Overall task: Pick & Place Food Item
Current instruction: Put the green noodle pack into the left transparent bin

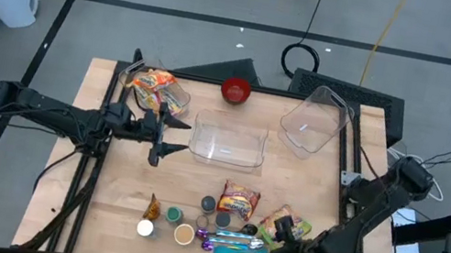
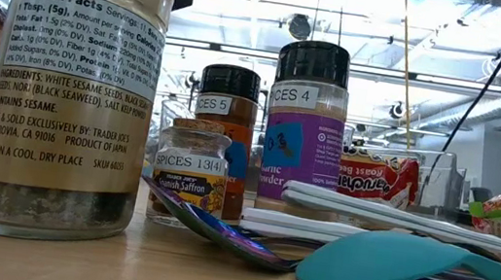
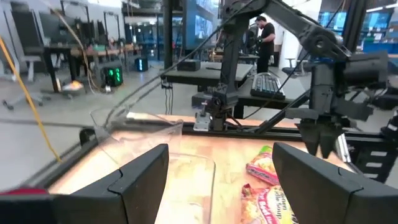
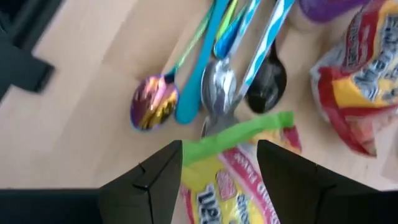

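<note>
— Snack packet [image 1: 290, 224] first. Where?

— Flat on the table [image 1: 98, 216], toward the front right corner. Green-edged end [image 4: 236, 134] up against the spoons [image 1: 233, 240]. Just beside a second packet [image 1: 238, 201], which sits nearer the middle.

— And the right gripper [image 1: 280, 240]?

— Directly over the packet, spread-fingered, astride that green end (plainest in the right wrist view [image 4: 219, 152]). No pinch to be seen yet: closing, not yet grasping.

— Left gripper [image 1: 160, 138]?

— Parked mid-table beside the clear tub [image 1: 227, 141]. Wide apart, nothing between.

— Step in hand, then?

— Probably closing on the packet, then carrying it over to the tub. Only a judgement.

— What could go wrong?

— Plenty. Thin, slick wrapper, so easy to lose if caught only by the sealed edge: likely to slide out on the lift. Too shallow a bite, and nothing gripped at all.

— The spoons?

— Biggest worry (touching the packet's end already). Could get nipped along with the wrapper, or dragged and scattered toward the spice jars [image 1: 180, 226].

— Anything on the way over?

— A limp, dangling packet could clip the tub's rim and land outside. Worth a firm central grip and a clean vertical lift before any sideways travel.
</note>
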Motion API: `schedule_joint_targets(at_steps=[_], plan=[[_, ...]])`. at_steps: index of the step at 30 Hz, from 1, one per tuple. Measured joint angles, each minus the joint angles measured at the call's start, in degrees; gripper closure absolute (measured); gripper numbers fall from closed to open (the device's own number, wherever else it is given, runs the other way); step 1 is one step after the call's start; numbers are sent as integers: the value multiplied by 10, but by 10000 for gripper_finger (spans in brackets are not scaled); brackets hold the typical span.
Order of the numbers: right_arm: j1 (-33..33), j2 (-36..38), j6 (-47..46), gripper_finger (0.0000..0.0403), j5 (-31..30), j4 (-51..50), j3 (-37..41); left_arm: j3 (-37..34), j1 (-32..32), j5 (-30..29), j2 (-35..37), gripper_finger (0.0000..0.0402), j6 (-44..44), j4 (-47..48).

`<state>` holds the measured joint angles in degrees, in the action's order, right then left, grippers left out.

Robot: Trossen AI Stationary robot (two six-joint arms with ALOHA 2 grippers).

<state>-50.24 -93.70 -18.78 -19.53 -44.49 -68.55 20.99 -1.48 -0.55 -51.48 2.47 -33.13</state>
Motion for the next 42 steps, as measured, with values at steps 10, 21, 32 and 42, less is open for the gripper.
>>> schedule_joint_targets(at_steps=[10, 21, 32, 42], plan=[[-35, -62, -60, 219, -1, -75, -31, 0, 1, 1, 0, 105, 58, 48], [-35, -90, -60, 293, -59, -120, -31, 0, 11, 5, 0, 105, 57, 47], [-35, -84, -81, 397, -58, -131, -30, 0, 13, 5, 0, 105, 56, 46], [-35, 38, -210, 402, -122, -206, -70, 0, 13, 5, 0, 105, 54, 46]])
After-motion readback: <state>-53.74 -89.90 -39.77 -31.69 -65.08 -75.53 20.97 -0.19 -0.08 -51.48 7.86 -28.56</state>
